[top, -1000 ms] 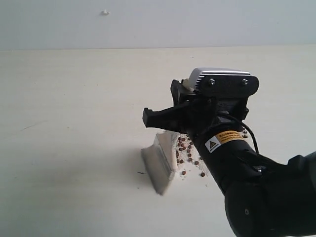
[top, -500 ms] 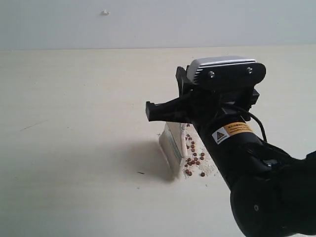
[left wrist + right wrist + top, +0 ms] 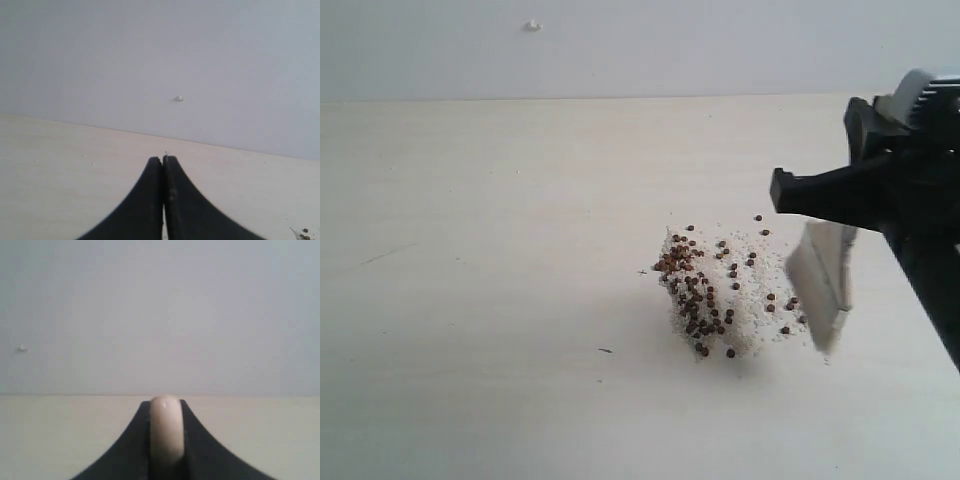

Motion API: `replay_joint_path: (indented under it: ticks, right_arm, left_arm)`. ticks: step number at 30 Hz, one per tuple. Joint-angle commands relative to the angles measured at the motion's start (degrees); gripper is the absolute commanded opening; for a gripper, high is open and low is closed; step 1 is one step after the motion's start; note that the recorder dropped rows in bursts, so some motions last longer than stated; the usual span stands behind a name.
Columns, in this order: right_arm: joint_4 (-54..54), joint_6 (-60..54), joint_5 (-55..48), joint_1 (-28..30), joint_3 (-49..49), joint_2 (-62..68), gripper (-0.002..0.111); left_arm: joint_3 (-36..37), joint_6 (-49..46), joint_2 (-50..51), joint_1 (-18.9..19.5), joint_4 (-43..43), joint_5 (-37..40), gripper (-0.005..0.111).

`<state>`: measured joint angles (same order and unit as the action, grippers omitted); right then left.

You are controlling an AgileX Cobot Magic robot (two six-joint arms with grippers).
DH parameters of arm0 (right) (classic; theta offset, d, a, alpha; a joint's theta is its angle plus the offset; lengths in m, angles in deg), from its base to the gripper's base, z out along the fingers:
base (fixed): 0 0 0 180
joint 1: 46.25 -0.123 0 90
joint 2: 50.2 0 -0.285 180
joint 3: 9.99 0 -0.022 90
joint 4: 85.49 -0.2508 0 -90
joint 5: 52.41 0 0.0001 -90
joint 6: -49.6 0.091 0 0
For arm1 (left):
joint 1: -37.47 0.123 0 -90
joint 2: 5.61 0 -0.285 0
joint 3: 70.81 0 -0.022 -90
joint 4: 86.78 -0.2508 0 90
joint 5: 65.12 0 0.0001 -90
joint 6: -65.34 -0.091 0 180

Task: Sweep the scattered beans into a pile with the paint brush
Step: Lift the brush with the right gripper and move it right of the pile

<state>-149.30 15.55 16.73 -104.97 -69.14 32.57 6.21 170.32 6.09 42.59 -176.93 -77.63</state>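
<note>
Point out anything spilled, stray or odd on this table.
The beans are spilled mid-table, mixed into a patch of fine whitish grit. Most bunch along the patch's left side in the exterior view, but two stray beans lie apart past its upper right, and a few more sit near the tilted paint brush.

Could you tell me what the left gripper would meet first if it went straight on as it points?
The way looks free: the shut left gripper points across the table, probably reaching the wall first; depth unclear.

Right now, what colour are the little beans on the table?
The beans are dark reddish-brown, clearest in the exterior view.
</note>
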Motion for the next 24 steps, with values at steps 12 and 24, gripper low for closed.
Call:
replay_joint_path:
  ticks: [12,24]
  right_arm:
    - [9.8,-8.9,0.8,17.6,-0.5,-1.5,0.0]
    - [21.5,13.2,-6.9,32.6,0.4,0.3,0.0]
  left_arm:
    - [0.2,0.0,-0.2,0.0,0.1,0.2,0.0]
    - [0.2,0.0,-0.2,0.0,0.1,0.2,0.0]
